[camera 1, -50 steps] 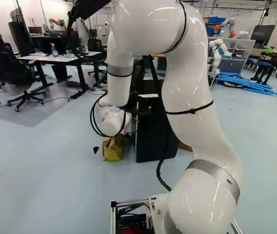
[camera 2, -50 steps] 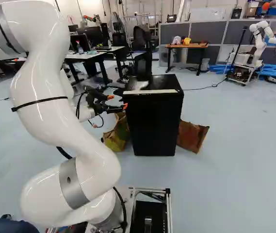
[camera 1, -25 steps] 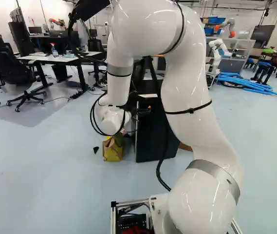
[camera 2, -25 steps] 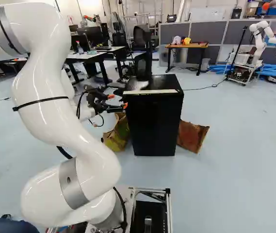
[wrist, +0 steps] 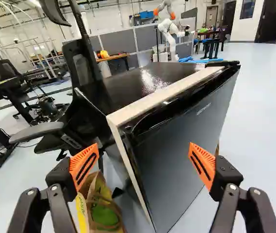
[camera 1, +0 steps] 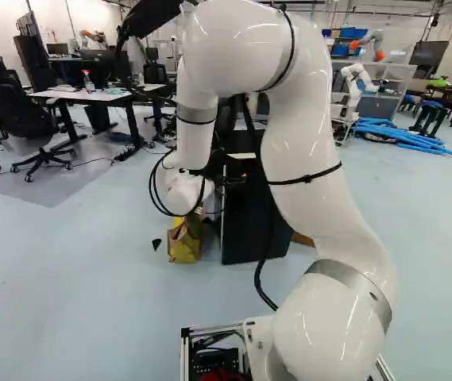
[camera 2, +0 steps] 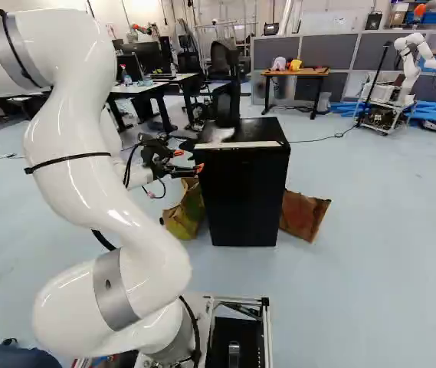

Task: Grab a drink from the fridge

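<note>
At the left side of the black fridge (camera 2: pixel 245 192) is my gripper (camera 2: pixel 189 161), close to its upper front edge. In the wrist view the gripper (wrist: pixel 140 165) stands wide open, nothing held between its orange pads. Ahead of it is the fridge door (wrist: pixel 176 155), closed, with its pale side edge and the top corner near one finger. No drink shows in any view; the fridge's inside is hidden.
A yellow and brown paper bag (wrist: pixel 99 208) stands on the floor beside the fridge, a brown bag (camera 2: pixel 303 215) on its other side. An office chair (wrist: pixel 79 107) is behind it. Another robot (camera 2: pixel 408 69) stands far back.
The arm has shifted slightly, carrying the open gripper a little way at about the same height and, in the right base view, a touch to the right. The base and fridge have stayed put.
</note>
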